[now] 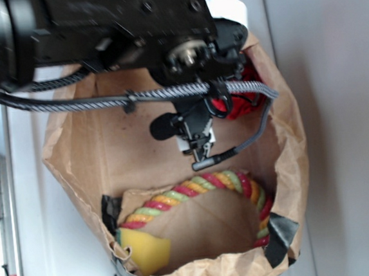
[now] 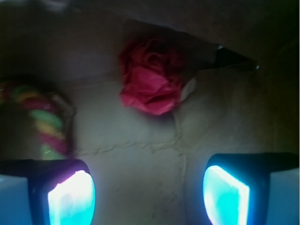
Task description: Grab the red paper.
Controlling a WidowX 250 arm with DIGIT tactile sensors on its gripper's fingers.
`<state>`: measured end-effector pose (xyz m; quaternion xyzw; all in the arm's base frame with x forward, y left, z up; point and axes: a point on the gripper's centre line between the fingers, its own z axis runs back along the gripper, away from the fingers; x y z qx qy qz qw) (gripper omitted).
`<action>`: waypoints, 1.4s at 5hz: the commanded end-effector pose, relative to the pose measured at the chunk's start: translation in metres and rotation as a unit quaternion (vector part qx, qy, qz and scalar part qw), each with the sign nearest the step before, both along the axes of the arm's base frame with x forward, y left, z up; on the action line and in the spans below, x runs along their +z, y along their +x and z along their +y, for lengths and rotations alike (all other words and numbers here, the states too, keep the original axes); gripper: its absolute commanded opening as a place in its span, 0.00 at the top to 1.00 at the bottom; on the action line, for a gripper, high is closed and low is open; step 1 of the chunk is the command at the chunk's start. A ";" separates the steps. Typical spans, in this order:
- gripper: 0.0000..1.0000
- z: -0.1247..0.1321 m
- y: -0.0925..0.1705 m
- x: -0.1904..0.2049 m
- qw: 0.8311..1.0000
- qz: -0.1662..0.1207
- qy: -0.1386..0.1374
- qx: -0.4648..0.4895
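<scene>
The red paper (image 2: 152,82) is a crumpled bright red ball on the brown bag floor, upper middle of the wrist view. It lies ahead of my gripper (image 2: 149,197) and apart from it. The two glowing pads (image 2: 72,199) stand wide apart with only bag floor between them, so the gripper is open. In the exterior view only a sliver of the red paper (image 1: 243,104) shows at the bag's upper right, mostly hidden behind the black arm (image 1: 129,26).
Everything sits inside an open brown paper bag (image 1: 296,154) with raised, crumpled walls. A red, yellow and green striped rope (image 1: 195,189) curves along the lower part, also seen as the rope (image 2: 44,119) at left. A yellow sponge block (image 1: 146,251) lies at the lower left corner.
</scene>
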<state>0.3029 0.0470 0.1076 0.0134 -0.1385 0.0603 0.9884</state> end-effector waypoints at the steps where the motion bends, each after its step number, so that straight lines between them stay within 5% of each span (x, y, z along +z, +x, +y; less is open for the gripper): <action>1: 0.00 0.011 0.029 0.001 0.999 -0.033 0.006 0.018; 5: 0.00 0.036 0.058 0.004 0.997 -0.056 0.019 0.055; 7: 0.00 0.027 0.065 0.001 0.997 -0.050 0.010 0.057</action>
